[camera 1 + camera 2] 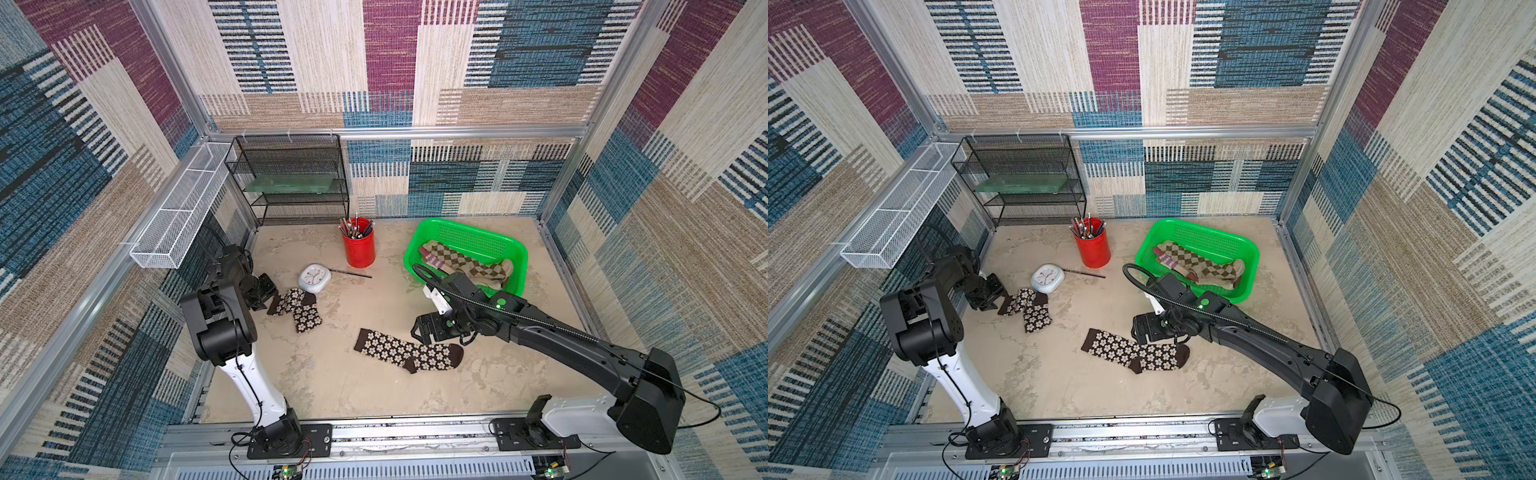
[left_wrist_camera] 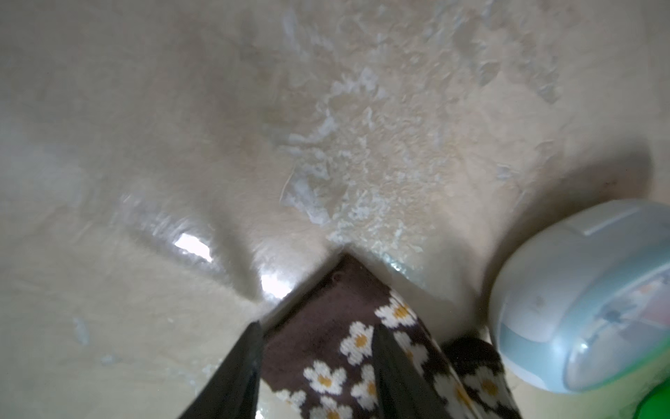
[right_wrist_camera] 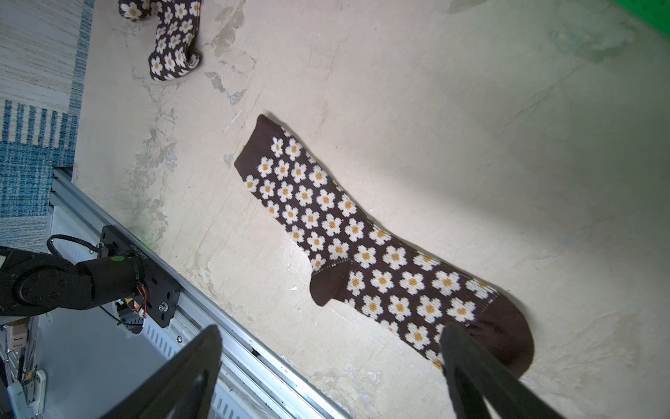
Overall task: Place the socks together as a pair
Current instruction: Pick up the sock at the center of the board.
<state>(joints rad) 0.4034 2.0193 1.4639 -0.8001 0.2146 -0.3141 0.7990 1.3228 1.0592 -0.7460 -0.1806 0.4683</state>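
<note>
While the bent sock (image 1: 297,309) and the flat sock (image 1: 409,353), soft dark-brown knits dotted with white daisies, lie apart on the mottled beige desk (image 1: 332,386), the left hand (image 2: 317,326) straddles the bent sock's plain cuff, fingers half-spread; whether they pinch it cannot be told. The right hand (image 3: 331,328) hangs wide-spread and empty over the flat sock's rounded toe.
</note>
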